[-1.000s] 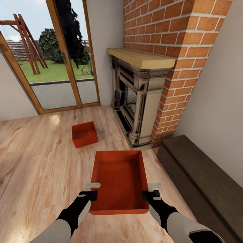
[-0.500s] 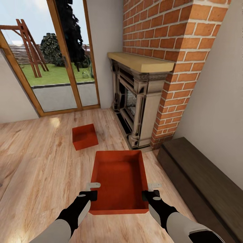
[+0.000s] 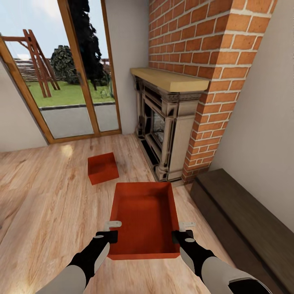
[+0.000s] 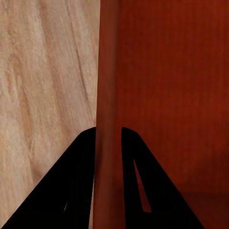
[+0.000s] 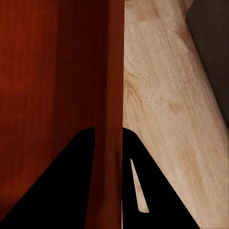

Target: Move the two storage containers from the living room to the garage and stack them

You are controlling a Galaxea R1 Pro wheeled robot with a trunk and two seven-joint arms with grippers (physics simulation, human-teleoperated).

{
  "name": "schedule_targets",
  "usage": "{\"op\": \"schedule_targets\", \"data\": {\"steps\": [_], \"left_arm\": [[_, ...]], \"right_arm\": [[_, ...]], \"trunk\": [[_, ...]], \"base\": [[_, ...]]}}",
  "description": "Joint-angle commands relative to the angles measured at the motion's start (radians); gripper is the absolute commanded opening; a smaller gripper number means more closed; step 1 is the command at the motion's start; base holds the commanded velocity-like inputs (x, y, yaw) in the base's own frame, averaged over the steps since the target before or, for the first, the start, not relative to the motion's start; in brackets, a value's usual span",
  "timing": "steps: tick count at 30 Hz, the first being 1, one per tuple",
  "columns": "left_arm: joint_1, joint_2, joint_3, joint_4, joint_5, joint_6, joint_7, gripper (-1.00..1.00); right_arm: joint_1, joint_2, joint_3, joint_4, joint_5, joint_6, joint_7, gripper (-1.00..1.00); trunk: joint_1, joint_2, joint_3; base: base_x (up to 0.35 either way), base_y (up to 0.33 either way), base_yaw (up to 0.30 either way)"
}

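In the head view I hold one red-orange storage container [image 3: 143, 220] out in front of me above the living room's wood-plank flooring. My left gripper [image 3: 113, 231] is shut on its left wall [image 4: 106, 95], and my right gripper [image 3: 179, 231] is shut on its right wall [image 5: 114, 95]. Each wrist view shows the thin wall pinched between the two black fingers. The second storage container [image 3: 103, 168] rests on the planks farther ahead and to the left, near the glass doors.
A beige ornate fireplace [image 3: 167, 122] under a red brick chimney [image 3: 204, 45] stands ahead right. A long dark brown chest [image 3: 245, 224] runs along the right wall. Wood-framed glass doors [image 3: 61, 73] fill the far left. Open plank flooring [image 3: 45, 204] lies to my left.
The whole head view has shifted slightly, with the room sliding down and away, so the camera moved. The held container and both grippers keep their place in the picture.
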Motion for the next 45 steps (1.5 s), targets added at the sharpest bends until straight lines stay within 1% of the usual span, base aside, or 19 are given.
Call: {"op": "schedule_targets", "data": {"steps": [1, 45], "left_arm": [[0.000, 0.001, 0.000, 0.000, -0.009, 0.009, 0.021, -1.00], [0.000, 0.000, 0.000, 0.000, -0.009, 0.009, 0.021, -1.00]], "right_arm": [[-0.001, 0.000, -0.008, -0.002, 0.006, -0.001, -0.006, -1.00], [-0.001, 0.001, -0.007, -0.004, 0.006, -0.001, -0.006, -1.00]], "trunk": [[0.001, -0.002, 0.000], [0.001, -0.002, 0.071]], "base": [[0.000, 0.000, 0.000], [0.000, 0.000, 0.000]]}}
